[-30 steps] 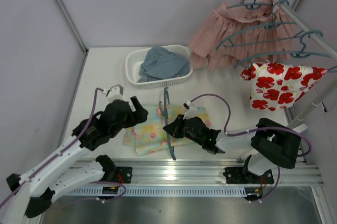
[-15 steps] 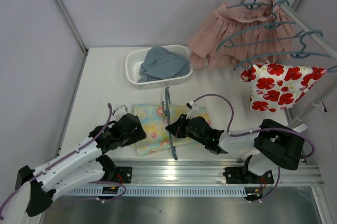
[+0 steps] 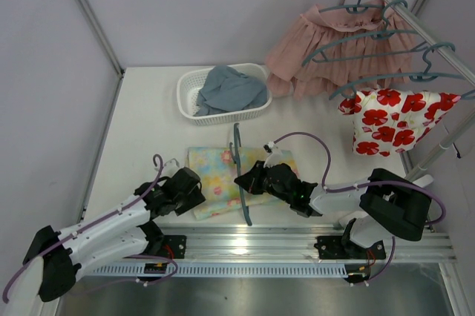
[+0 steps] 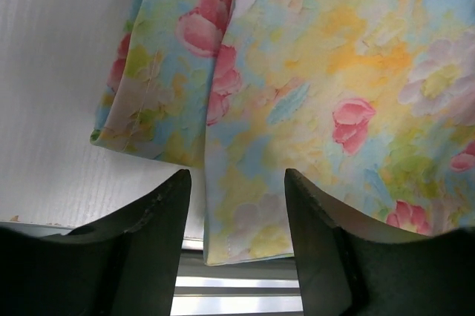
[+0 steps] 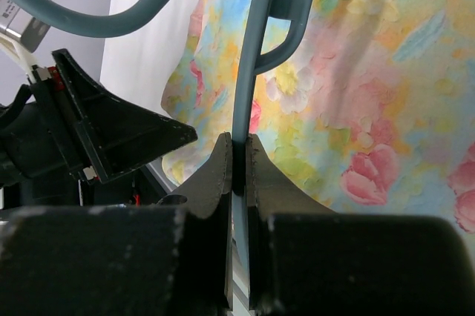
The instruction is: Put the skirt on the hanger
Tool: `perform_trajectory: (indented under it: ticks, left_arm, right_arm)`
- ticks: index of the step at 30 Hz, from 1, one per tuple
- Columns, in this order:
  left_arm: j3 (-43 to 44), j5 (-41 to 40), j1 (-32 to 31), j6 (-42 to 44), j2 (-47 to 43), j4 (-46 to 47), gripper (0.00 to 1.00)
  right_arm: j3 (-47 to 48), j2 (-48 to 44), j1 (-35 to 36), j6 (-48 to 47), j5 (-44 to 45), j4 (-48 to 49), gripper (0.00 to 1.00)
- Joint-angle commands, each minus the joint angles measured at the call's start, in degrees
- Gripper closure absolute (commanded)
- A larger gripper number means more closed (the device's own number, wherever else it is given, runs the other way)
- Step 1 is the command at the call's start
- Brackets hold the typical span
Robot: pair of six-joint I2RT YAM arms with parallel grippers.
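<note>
right gripper (image 5: pixel 238 142) fingers (image 5: pixel 215 182) pinched tight on thin teal bar of hanger (image 5: pixel 249 71), bar runs straight up out of the fingers. hanger's curved piece sweeps left across the top of view and a short loop bends off the bar's right side. skirt (image 5: pixel 386 108), pastel yellow/green/blue with pink flowers, lies flat behind the hanger and fills the right side. white surface (image 5: pixel 141 56) shows left of the skirt edge. left arm (image 5: pixel 89 130), black, low at left, near skirt's edge.
</note>
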Motion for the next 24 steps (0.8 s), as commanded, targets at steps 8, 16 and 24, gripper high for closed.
perform_trajectory:
  ticks: [8,16,24]
  left_arm:
    - [0.84,-0.44,-0.12,-0.94,0.72,2.65,1.00]
    - [10.50,-9.75,1.20,10.40,4.05,-4.37,1.00]
    - [16.93,-12.39,5.05,22.26,5.91,-5.34,1.00]
  right_arm:
    - [-0.05,-1.92,-0.66,-1.82,1.44,2.41,1.00]
    - [-0.31,-2.44,-0.75,-1.38,1.35,0.83,1.00]
    - [-0.66,-3.15,-0.93,-1.12,1.35,-0.75,1.00]
